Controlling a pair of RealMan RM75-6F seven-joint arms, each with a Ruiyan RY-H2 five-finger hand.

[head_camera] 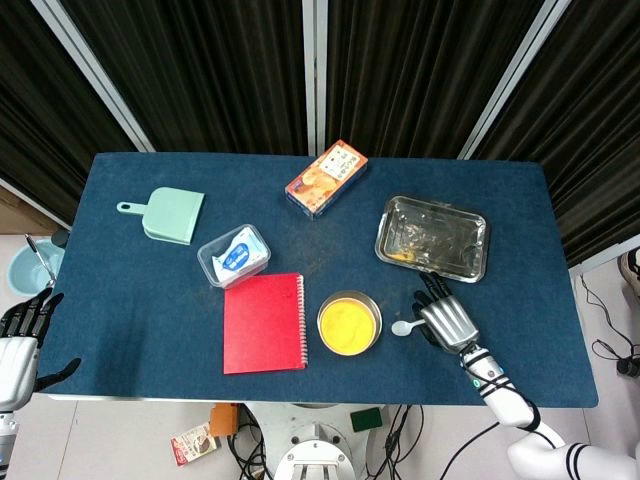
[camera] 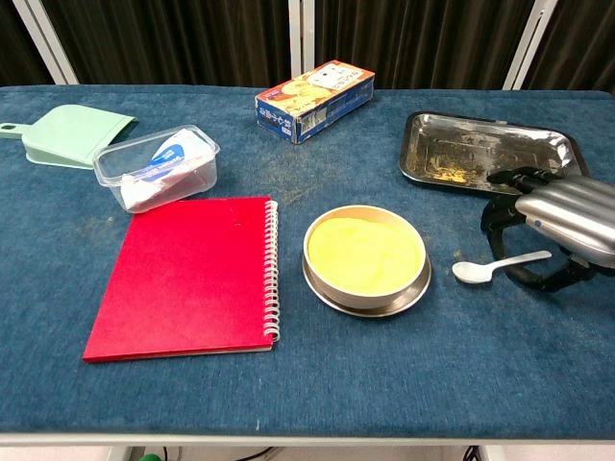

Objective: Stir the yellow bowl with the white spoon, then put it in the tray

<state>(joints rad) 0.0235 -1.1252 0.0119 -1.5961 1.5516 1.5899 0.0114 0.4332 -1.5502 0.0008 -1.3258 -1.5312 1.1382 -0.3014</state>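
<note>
The yellow bowl (head_camera: 349, 322) (camera: 365, 257) stands at the table's front middle, filled with yellow stuff. The white spoon (head_camera: 404, 327) (camera: 495, 266) lies flat on the cloth just right of the bowl, handle pointing right. My right hand (head_camera: 447, 320) (camera: 553, 226) arches over the handle's end, fingers curved down on the far side and thumb on the near side, with no clear grip. The metal tray (head_camera: 432, 238) (camera: 490, 149) sits behind the hand. My left hand (head_camera: 22, 335) hangs off the table's left front corner, fingers spread, holding nothing.
A red spiral notebook (head_camera: 264, 322) (camera: 187, 274) lies left of the bowl. Behind it stand a clear plastic container (head_camera: 233, 255) (camera: 157, 168), a green dustpan (head_camera: 170, 215) (camera: 67, 134) and an orange box (head_camera: 326, 177) (camera: 314, 100).
</note>
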